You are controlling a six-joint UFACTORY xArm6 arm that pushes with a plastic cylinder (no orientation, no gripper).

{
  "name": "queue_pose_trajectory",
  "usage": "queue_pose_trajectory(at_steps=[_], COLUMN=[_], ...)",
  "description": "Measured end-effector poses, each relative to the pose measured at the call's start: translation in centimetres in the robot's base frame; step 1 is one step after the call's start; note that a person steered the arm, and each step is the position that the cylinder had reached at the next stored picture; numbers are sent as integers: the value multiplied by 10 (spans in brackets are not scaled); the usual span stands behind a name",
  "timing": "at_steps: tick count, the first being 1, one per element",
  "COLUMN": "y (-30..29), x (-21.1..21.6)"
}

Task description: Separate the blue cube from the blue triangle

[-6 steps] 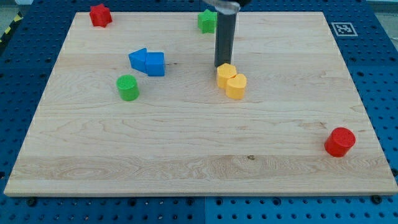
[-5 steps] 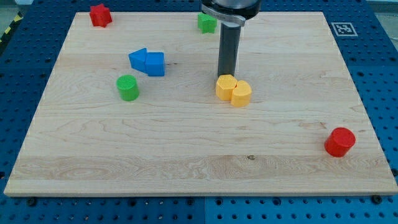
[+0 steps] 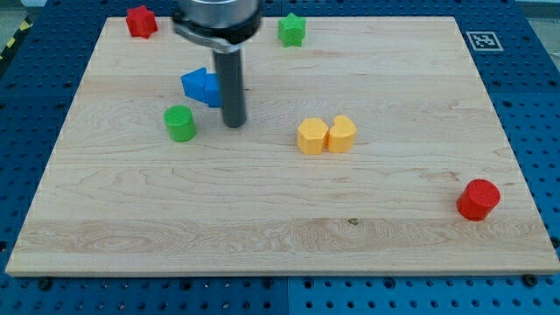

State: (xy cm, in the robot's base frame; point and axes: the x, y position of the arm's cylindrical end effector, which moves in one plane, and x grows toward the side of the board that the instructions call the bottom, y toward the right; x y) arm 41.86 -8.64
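Two blue blocks sit touching in the board's upper left: the blue triangle (image 3: 193, 83) on the view's left and the blue cube (image 3: 213, 90) on its right, partly hidden behind my rod. My tip (image 3: 234, 123) rests on the board just below and to the right of the blue cube, close to it. I cannot tell whether it touches the cube.
A green cylinder (image 3: 180, 122) lies left of my tip. Two yellow blocks (image 3: 325, 136) sit touching at mid-board. A red block (image 3: 140, 20) is at the top left, a green block (image 3: 291, 30) at the top middle, a red cylinder (image 3: 478, 199) at the lower right.
My tip has swept from above the yellow blocks leftward to just right of the blue pair. The yellow blocks were nudged slightly down. The blue blocks have not moved.
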Motion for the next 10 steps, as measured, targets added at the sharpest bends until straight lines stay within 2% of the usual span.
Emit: queue_pose_trajectory(at_steps=[1,2,3,6,7,10], y=[-27,-27,-27,-7,-7,8], x=[-12,-14,-35,-51,-75,-97])
